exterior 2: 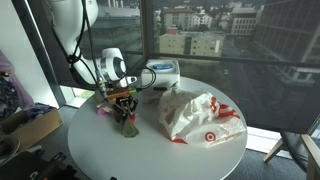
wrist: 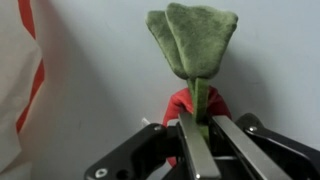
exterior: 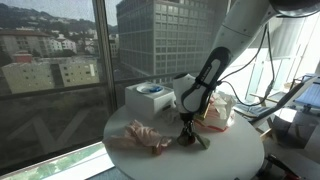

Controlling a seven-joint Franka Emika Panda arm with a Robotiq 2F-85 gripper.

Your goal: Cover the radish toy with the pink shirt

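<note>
Closest in, the gripper point(wrist: 205, 126) is clamped on the radish toy point(wrist: 192, 55) where red body meets green leaves; the toy is on or just above the table point(exterior: 235, 155) near the pink shirt point(exterior: 140, 137). A light pinch and a short carry to bare table should suffice.

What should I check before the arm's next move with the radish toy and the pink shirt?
1. Grip: gripper shut on the radish toy, pinching its green stem: ok.
2. Leaves clear of the grip: ok, they stick out beyond it.
3. Toy lifted off the table: cannot tell.
4. Pink shirt free to pick up: ok, it lies bunched on the table beside the gripper with nothing on it.
5. White plastic bag with red print apart from the toy: ok in the wrist view.
6. Toy covered: not ok, fully exposed.
</note>
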